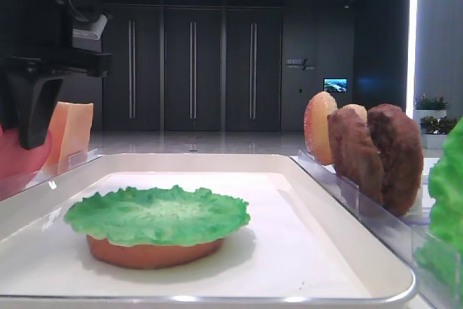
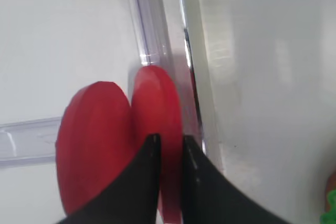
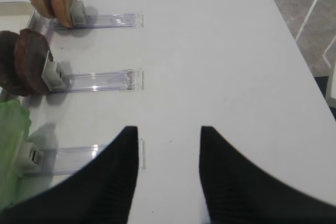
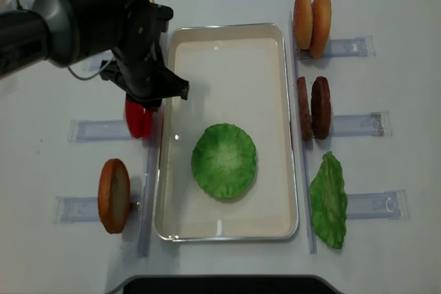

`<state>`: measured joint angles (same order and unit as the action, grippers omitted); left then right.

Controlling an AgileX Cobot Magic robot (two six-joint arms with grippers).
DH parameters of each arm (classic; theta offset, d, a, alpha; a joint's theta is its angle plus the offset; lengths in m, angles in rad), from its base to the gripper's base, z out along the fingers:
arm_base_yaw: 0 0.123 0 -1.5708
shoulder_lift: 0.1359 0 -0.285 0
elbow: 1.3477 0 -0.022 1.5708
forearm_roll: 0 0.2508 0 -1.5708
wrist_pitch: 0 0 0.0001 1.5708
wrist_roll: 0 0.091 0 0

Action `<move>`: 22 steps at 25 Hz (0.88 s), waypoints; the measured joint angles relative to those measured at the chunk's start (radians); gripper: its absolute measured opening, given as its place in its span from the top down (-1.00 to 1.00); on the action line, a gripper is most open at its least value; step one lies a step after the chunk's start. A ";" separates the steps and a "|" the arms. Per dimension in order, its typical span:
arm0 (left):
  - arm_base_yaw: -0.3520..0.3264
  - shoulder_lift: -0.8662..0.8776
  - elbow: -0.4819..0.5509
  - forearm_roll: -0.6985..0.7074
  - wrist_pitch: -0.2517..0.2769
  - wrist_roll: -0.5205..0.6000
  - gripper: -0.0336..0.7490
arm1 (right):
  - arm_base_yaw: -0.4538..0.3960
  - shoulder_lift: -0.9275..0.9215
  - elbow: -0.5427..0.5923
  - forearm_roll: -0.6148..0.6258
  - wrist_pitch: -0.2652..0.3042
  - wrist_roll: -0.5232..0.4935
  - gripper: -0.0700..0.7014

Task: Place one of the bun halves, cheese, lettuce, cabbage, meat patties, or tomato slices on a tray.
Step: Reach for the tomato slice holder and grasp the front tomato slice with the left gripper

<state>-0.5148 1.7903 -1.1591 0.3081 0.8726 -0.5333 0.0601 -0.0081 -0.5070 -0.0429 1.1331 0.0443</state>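
While the right claw (image 3: 168,171) is partly open, the left claw (image 2: 168,148) pinches 1 of the tomato slices (image 2: 157,108).

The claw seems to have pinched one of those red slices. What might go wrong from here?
The left gripper is shut on only the edge of one of the tomato slices, so it might slip out when lifted. A second slice leans right against it and could be dragged or knocked from the clear holder. The tray rim sits close beside them, so a low carry could clip it.
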 joint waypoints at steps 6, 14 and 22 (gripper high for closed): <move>0.000 0.000 -0.001 0.001 0.005 0.000 0.74 | 0.000 0.000 0.000 0.000 0.000 0.000 0.11; 0.000 0.000 -0.007 -0.024 0.031 0.018 0.74 | 0.000 0.000 0.000 0.000 0.000 0.000 0.11; 0.000 0.000 -0.079 -0.085 0.132 0.048 0.75 | 0.000 0.000 0.000 0.000 0.000 0.000 0.11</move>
<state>-0.5148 1.7903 -1.2383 0.2234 1.0043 -0.4852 0.0601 -0.0081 -0.5070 -0.0429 1.1331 0.0443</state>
